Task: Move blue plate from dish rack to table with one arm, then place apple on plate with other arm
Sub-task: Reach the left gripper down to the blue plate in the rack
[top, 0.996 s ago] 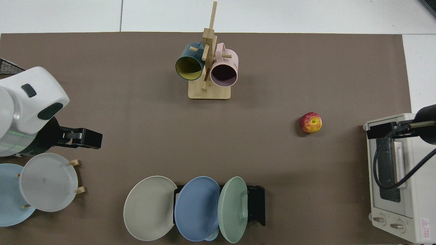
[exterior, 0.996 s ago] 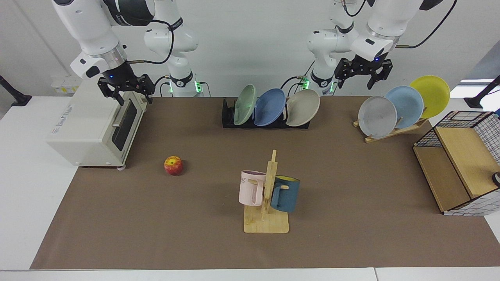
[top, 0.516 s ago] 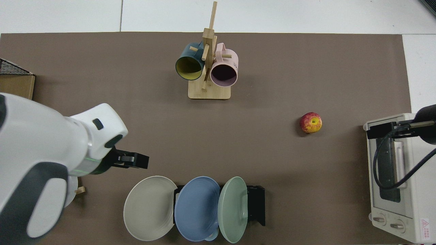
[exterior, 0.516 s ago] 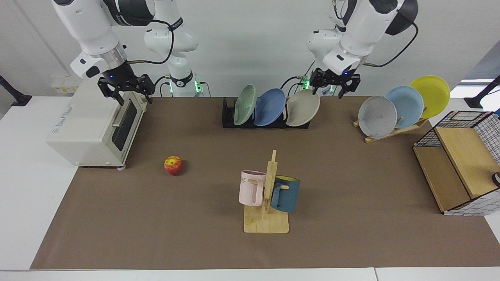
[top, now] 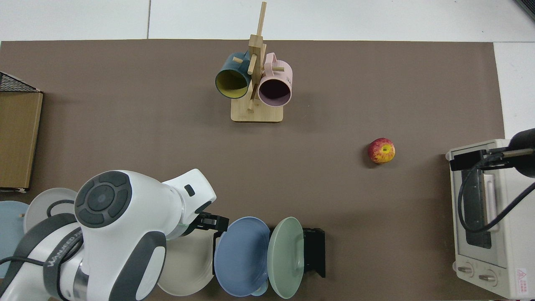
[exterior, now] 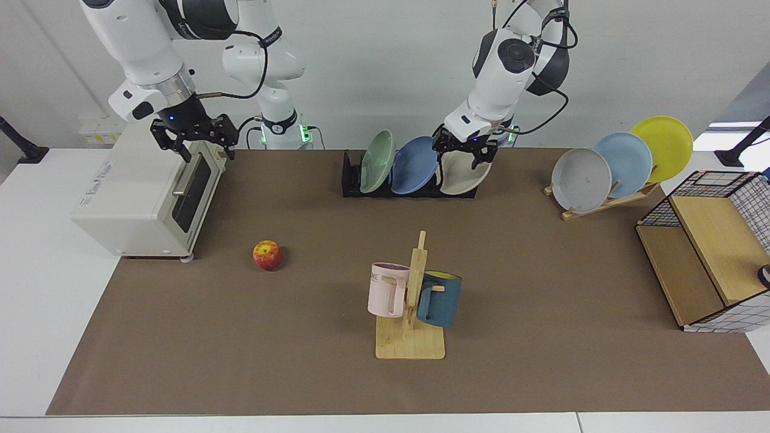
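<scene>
Left gripper (exterior: pixel 462 153) spread above the dish rack (exterior: pixel 352 180) — its arm hides the beige plate (top: pixel 188 267).

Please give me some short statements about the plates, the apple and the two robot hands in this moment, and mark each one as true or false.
1. The blue plate stands in the dish rack. True.
2. The apple lies on the blue plate. False: it lies on the brown mat of the table, far from the plate.
3. The left hand is at the rack, in front of the beige plate. True.
4. The right hand holds the apple. False: it is open and waits above the toaster oven.
5. The blue plate stands between the green plate and the beige plate. True.
</scene>
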